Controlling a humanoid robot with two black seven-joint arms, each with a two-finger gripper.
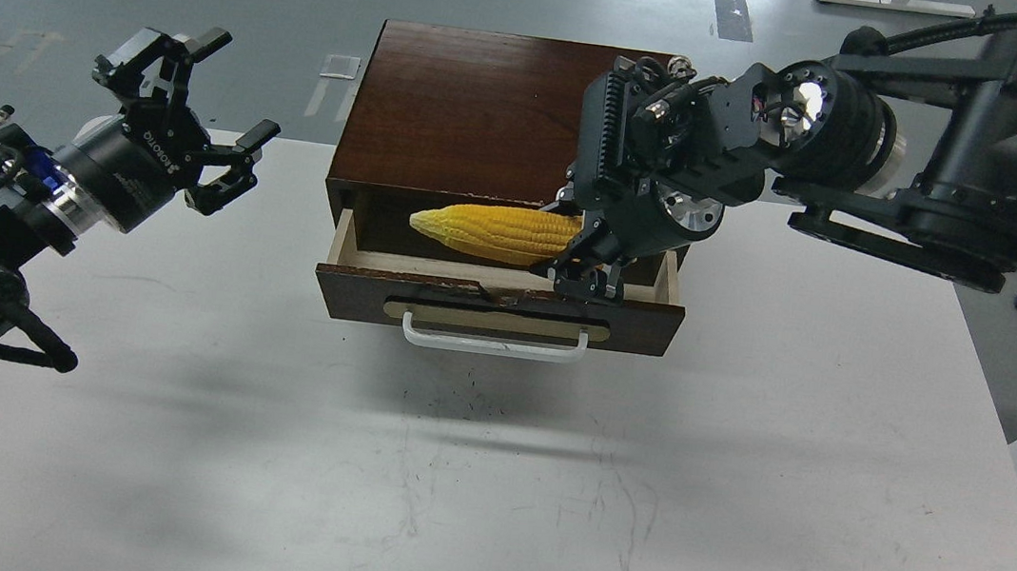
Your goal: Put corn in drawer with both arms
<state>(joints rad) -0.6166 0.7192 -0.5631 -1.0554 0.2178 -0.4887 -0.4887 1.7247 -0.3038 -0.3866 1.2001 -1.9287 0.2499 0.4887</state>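
Note:
The corn [495, 231] is bright yellow and lies across the open drawer [496, 308], tip pointing left. The drawer is pulled out of the dark reddish-brown wooden box [471, 109]; its white bar handle [495, 340] faces me. My right gripper [585, 266] reaches down into the drawer's right part and its fingers close around the corn's right end, which they hide. My left gripper [203, 112] is held up left of the box, fingers spread open and empty, well apart from the drawer.
The box stands at the back middle of a white table [485, 494]. The table's right edge [1006, 457] drops to grey floor. A white frame and a chair wheel show at the far right.

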